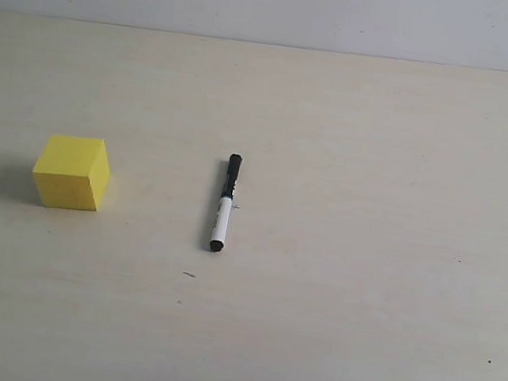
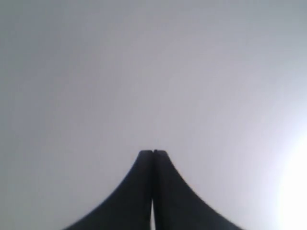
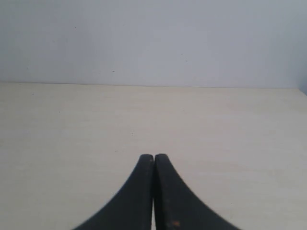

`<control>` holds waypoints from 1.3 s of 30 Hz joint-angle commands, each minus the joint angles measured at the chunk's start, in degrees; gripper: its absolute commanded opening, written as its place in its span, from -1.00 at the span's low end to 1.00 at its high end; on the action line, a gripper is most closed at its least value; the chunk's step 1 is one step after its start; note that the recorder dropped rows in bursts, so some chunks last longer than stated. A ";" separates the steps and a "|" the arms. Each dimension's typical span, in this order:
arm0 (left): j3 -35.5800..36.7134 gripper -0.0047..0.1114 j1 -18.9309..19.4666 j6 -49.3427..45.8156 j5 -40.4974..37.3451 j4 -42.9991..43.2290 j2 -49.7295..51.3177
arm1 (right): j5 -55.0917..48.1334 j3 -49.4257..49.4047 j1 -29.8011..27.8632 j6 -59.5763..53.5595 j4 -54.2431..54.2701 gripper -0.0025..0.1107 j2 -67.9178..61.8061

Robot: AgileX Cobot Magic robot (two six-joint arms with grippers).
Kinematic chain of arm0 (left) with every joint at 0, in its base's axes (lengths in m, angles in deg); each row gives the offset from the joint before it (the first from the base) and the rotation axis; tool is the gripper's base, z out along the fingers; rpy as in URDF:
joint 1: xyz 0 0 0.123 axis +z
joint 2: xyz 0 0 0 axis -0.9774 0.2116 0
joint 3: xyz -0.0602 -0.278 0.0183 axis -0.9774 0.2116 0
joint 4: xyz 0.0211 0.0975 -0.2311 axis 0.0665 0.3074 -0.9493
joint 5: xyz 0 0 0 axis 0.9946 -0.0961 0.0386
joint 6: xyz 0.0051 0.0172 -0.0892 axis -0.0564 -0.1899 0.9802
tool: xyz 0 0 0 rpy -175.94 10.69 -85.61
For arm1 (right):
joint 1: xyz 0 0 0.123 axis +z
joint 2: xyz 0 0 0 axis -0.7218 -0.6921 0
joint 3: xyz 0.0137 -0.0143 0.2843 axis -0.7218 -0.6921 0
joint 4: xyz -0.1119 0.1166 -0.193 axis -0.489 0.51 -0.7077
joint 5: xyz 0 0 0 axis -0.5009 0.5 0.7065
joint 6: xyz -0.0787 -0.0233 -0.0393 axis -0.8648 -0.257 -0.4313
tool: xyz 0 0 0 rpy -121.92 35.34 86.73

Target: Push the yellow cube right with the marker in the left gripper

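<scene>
On the pale tabletop (image 1: pixel 368 267), the black-capped white marker (image 1: pixel 225 203) lies loose; black left gripper (image 2: pixel 153 152) and right gripper (image 3: pixel 154 155) clenched empty, so you grab it first

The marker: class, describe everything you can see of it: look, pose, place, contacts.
The marker is a slim pen, apparently plastic: a black cap at the far end, a white barrel with dark print, a black near end. It lies flat on the pale table, pointing almost straight away from the exterior camera. It sits right of the cube, clearly apart from it. Only the table touches it.
</scene>
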 commanded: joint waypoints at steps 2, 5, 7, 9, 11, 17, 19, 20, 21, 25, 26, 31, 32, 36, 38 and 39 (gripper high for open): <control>-13.46 -0.92 -0.01 14.14 -9.22 16.20 5.27 | 0.27 -0.28 -0.15 0.05 -0.05 -0.96 0.32; -22.90 -0.92 -0.01 25.97 -18.99 33.44 13.29 | 0.27 -0.28 -0.15 0.05 -0.05 -0.96 0.32; -26.12 -0.92 -0.01 35.70 -20.06 45.41 20.13 | 0.27 -0.28 -0.15 0.05 -0.05 -0.96 0.32; -28.09 -0.92 -0.01 46.47 -15.95 54.96 26.66 | 0.27 -0.28 -0.20 0.05 0.09 -0.96 0.32; -30.20 -0.92 -0.01 56.09 -8.61 64.48 34.29 | 0.27 -0.28 -0.20 0.05 0.09 -0.96 0.32; -40.41 -0.92 -0.01 69.99 7.04 90.59 55.97 | 0.27 -0.28 -0.20 0.05 0.09 -0.96 0.32; -42.35 -0.92 -0.01 69.99 10.58 93.17 62.53 | 0.27 -0.28 -0.20 0.05 0.09 -0.96 0.32; -43.05 -0.92 -0.01 69.99 11.82 93.17 65.46 | 0.27 -0.28 -0.20 0.05 0.09 -0.96 0.32; -43.78 -0.92 -0.01 69.99 12.29 93.17 68.08 | 0.27 -0.28 -0.20 0.05 0.09 -0.96 0.32; -45.87 -0.92 0.09 65.95 10.58 94.31 75.16 | 0.27 -0.28 -0.20 0.05 0.09 -0.96 0.32; -45.87 -0.92 0.09 64.55 8.86 94.31 76.29 | 0.27 -0.28 -0.20 0.05 0.09 -0.96 0.32; -44.37 -0.92 0.09 55.64 -3.63 94.31 77.59 | 0.27 -0.28 -0.20 0.05 0.09 -0.96 0.32; -43.43 -0.92 0.09 52.93 -6.54 94.31 77.15 | 0.27 -0.28 -0.20 0.05 0.09 -0.96 0.32; -38.86 -0.92 0.09 44.14 -20.40 94.31 75.45 | 0.27 -0.28 -0.20 0.05 0.09 -0.96 0.32; -36.43 -0.92 0.09 42.30 -28.73 94.31 74.62 | 0.27 -0.28 -0.20 0.05 0.09 -0.96 0.32; -35.42 -0.92 0.09 41.57 -31.81 94.31 74.06 | 0.27 -0.28 -0.20 0.05 0.09 -0.96 0.32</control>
